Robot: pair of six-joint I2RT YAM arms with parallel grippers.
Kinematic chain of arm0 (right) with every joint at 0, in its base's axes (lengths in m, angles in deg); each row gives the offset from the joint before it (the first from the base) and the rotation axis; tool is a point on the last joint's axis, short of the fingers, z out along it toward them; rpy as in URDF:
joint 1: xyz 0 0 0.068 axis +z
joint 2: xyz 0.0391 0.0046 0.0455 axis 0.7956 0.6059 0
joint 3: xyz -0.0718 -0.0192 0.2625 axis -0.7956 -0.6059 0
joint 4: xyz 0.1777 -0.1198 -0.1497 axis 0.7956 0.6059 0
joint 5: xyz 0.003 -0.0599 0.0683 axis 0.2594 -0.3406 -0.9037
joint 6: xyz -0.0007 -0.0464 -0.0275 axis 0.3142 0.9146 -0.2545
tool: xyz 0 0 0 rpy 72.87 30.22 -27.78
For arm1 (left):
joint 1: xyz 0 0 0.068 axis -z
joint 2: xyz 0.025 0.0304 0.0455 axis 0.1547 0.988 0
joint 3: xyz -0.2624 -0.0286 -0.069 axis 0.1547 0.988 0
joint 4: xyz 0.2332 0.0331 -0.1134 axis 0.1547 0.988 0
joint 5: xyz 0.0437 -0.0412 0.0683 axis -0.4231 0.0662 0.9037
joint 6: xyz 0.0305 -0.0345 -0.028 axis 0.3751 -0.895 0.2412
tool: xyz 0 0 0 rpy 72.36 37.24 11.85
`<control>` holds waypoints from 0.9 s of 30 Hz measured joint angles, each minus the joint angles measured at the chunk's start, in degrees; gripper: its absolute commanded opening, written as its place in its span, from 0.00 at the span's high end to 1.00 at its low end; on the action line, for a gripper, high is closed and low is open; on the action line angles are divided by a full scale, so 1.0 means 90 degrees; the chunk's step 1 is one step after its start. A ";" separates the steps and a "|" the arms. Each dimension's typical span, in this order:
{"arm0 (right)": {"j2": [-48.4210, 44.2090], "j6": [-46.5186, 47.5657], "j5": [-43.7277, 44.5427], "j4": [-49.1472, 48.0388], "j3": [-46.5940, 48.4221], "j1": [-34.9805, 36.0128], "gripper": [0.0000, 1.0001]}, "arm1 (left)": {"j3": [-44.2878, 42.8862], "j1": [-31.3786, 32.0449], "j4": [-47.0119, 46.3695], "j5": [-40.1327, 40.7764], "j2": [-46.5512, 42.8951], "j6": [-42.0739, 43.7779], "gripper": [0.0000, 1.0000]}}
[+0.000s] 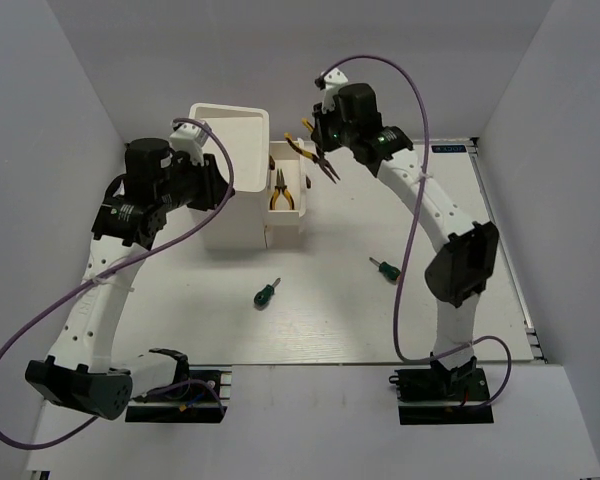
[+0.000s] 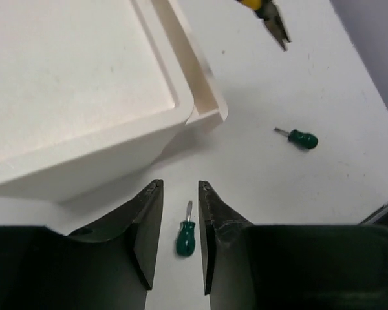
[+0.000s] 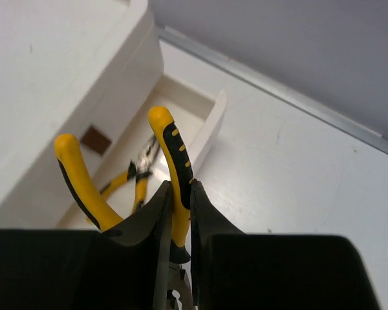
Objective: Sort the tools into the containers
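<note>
The white box unit (image 1: 230, 175) stands at the back with one drawer (image 1: 302, 205) pulled out to its right. One yellow-and-black pliers (image 1: 282, 192) lies in that drawer. My right gripper (image 1: 318, 140) is shut on one handle of the second pliers (image 3: 178, 165) and holds it in the air just right of the drawer (image 3: 208, 126). My left gripper (image 1: 216, 186) is open and empty, high beside the box. Two green-handled screwdrivers (image 1: 266, 294) (image 1: 385, 269) lie on the table; one (image 2: 185, 236) shows far below between my left fingers. The thin screwdrivers are out of view.
A dark brown knob (image 3: 95, 139) shows on the box front beside the open drawer. The second green screwdriver (image 2: 301, 138) lies right of the drawer corner (image 2: 210, 113). Grey walls close in the table on the left, back and right.
</note>
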 measured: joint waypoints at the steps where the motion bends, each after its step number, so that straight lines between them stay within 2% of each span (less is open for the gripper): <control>1: 0.0304 -0.0182 0.0024 0.0058 0.0469 -0.0032 1.00 | -0.0136 0.0032 -0.0049 0.0044 0.0039 0.0015 0.61; 4: 0.0874 -0.0986 -0.0136 -0.0012 0.1212 -0.0087 1.00 | -0.0333 0.0124 -0.0155 0.0148 0.0168 0.0046 0.59; 11: 0.1639 -0.3415 -0.1086 -0.0648 0.1280 -0.0206 1.00 | -0.0262 0.0338 -0.0073 0.0367 0.0342 0.0000 0.54; 18: 0.2086 -0.4626 -0.1673 -0.1331 0.0937 -0.0282 1.00 | -0.0585 0.0566 0.0078 0.0563 0.0546 0.0002 0.51; 19: 0.2086 -0.4702 -0.1710 -0.1375 0.0908 -0.0306 0.91 | -0.0614 0.0590 0.0075 0.0585 0.0588 0.0002 0.51; 20: 0.2086 -0.4775 -0.1746 -0.1467 0.0865 -0.0325 0.73 | -0.0634 0.0617 0.0087 0.0617 0.0629 0.0002 0.51; 23: 0.2086 -0.4952 -0.1936 -0.1681 0.0743 -0.0340 0.50 | -0.0636 0.0702 0.0104 0.0709 0.0731 -0.0002 0.51; 24: 0.2086 -0.4988 -0.2016 -0.1712 0.0726 -0.0335 0.45 | -0.0636 0.0729 0.0100 0.0724 0.0760 -0.0002 0.51; 27: 0.2086 -0.5005 -0.2254 -0.1836 0.0721 -0.0333 0.44 | -0.0636 0.0806 0.0097 0.0750 0.0852 -0.0002 0.51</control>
